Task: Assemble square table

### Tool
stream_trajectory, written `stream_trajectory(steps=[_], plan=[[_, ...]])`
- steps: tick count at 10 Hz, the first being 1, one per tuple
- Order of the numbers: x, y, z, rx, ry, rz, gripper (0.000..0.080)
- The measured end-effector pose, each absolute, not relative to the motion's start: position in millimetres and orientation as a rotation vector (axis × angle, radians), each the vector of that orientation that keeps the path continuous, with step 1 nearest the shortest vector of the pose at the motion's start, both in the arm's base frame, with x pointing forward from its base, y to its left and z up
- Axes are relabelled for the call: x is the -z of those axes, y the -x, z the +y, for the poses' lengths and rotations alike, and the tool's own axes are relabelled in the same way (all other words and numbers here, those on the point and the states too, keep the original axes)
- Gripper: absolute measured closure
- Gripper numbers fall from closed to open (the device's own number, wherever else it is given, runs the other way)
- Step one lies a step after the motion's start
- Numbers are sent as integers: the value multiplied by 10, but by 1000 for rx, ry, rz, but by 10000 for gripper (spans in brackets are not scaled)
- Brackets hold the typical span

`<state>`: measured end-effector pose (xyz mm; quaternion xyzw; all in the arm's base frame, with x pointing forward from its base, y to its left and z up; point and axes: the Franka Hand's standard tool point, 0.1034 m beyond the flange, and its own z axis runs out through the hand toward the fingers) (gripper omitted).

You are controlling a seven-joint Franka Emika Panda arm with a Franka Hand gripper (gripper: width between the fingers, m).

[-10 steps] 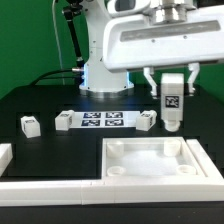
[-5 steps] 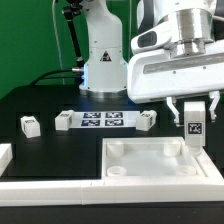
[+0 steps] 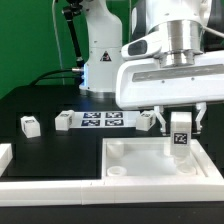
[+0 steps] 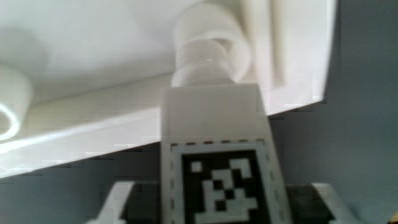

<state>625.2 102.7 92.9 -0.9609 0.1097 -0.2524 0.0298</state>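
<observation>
Change first: a second ago the held leg (image 3: 180, 138) hung higher and further back over the black tabletop (image 3: 40, 100). Half a second ago it had swung out toward the exterior view's right. Now it's lower and pulled back in, sitting over the near corner of the white square top (image 3: 112, 160) on the exterior view's right. You can log that as transport done and insertion about to start; I'd judge the leg not yet seated, since most of its tag is clear above the rim.

Jaws: closed narrow on the leg, one finger each side, leg upright with the tag facing the exterior camera.

The white square top lies by the tabletop edge nearest the exterior camera, toward the corner on that view's right. Three loose legs (image 3: 30, 125) (image 3: 64, 121) (image 3: 147, 120) sit mid-tabletop in a row with the marker board (image 3: 103, 121). No leg stands in any socket you can see.

View check: the exterior view gives you height and which corner, but the leg hides the socket. The wrist view looks down the leg (image 4: 217, 150) and shows the round corner socket (image 4: 214, 50) just past its tip, roughly in line. Contact can't be told from either view.
</observation>
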Motion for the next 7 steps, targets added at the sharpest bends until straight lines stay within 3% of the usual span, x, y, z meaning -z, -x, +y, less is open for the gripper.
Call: stream_trajectory(steps=[7], plan=[[-773,-6297,1140,770,2977,290,509]])
